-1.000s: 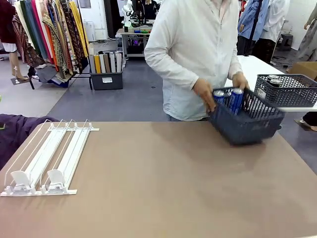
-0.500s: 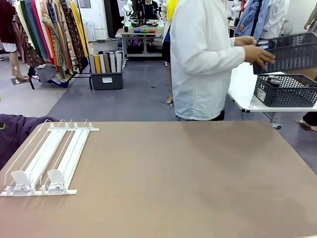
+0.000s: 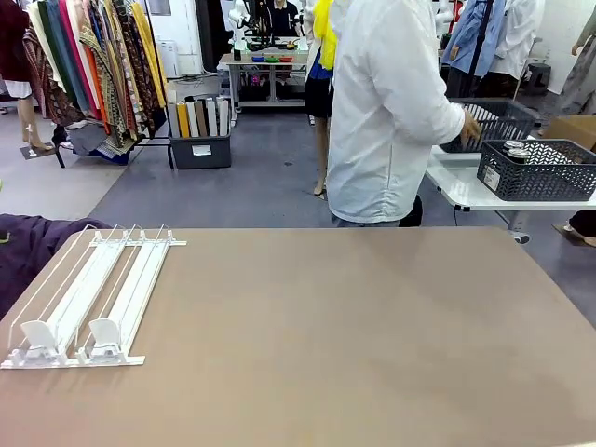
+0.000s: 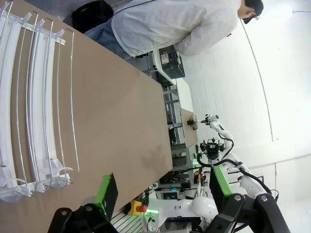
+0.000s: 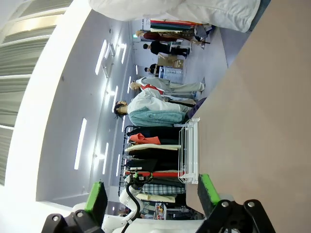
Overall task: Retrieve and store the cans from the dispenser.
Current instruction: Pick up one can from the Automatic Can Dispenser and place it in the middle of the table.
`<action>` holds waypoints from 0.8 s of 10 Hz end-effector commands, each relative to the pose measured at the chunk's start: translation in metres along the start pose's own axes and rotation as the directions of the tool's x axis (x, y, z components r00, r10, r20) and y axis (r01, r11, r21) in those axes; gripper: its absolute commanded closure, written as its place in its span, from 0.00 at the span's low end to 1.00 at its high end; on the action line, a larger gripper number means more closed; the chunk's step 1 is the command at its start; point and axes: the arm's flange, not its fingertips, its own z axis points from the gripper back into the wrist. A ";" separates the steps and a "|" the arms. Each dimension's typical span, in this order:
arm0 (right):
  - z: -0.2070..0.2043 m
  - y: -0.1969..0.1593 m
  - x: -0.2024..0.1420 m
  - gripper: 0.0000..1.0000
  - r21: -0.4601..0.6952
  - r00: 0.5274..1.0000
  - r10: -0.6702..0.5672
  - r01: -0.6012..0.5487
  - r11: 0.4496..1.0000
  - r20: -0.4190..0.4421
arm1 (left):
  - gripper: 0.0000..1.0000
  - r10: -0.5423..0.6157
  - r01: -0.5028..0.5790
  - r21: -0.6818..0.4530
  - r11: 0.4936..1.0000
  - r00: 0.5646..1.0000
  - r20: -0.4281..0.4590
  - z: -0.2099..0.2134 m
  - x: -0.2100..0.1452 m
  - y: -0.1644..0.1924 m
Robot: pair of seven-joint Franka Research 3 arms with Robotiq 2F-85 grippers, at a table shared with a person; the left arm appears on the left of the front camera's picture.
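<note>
1. Brown and bare for most of its width, the flat tabletop [image 3: 335,335] runs across the room in the front view, with clothes racks and other tables on the grey floor beyond it.
2. At the table's left end lies the flat white-and-clear plastic dispenser [image 3: 88,298], its long wire-railed lanes running away from the near edge; the white pusher tabs [image 3: 70,335] sit at the near end and the lanes hold nothing.
3. In the left wrist view the left gripper [image 4: 163,191] hangs above the table's edge with its green-padded fingers [image 4: 106,187] spread wide and nothing between them; the dispenser [image 4: 29,97] lies beyond it on the brown surface.
4. Past the far edge, right of centre, a person in a white long-sleeved shirt [image 3: 386,112] stands turned away toward a white side table [image 3: 475,191].
5. The person's hand [image 3: 470,124] is on a dark grey mesh basket [image 3: 498,121] over that side table; a second dark grey mesh basket [image 3: 540,169] rests there just to its right, with silver can tops [image 3: 515,149] showing inside it.
6. In the right wrist view the right gripper [image 5: 153,194] also stands wide open and empty, with the table edge and the dispenser [image 5: 189,150] beyond it.
</note>
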 end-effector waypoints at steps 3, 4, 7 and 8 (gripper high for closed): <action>0.001 0.004 -0.001 0.00 -0.002 1.000 -0.005 0.005 1.000 -0.012 | 0.00 0.006 -0.005 -0.020 1.000 1.000 0.012 -0.001 0.000 -0.003; 0.001 0.004 -0.001 0.00 -0.002 1.000 -0.005 0.005 1.000 -0.012 | 0.00 0.006 -0.005 -0.020 1.000 1.000 0.012 -0.001 0.000 -0.003; 0.001 0.004 -0.001 0.00 -0.002 1.000 -0.005 0.005 1.000 -0.012 | 0.00 0.006 -0.005 -0.020 1.000 1.000 0.012 -0.001 0.000 -0.003; 0.001 0.004 -0.001 0.00 -0.002 1.000 -0.005 0.005 1.000 -0.012 | 0.00 0.006 -0.005 -0.020 1.000 1.000 0.012 -0.001 0.000 -0.003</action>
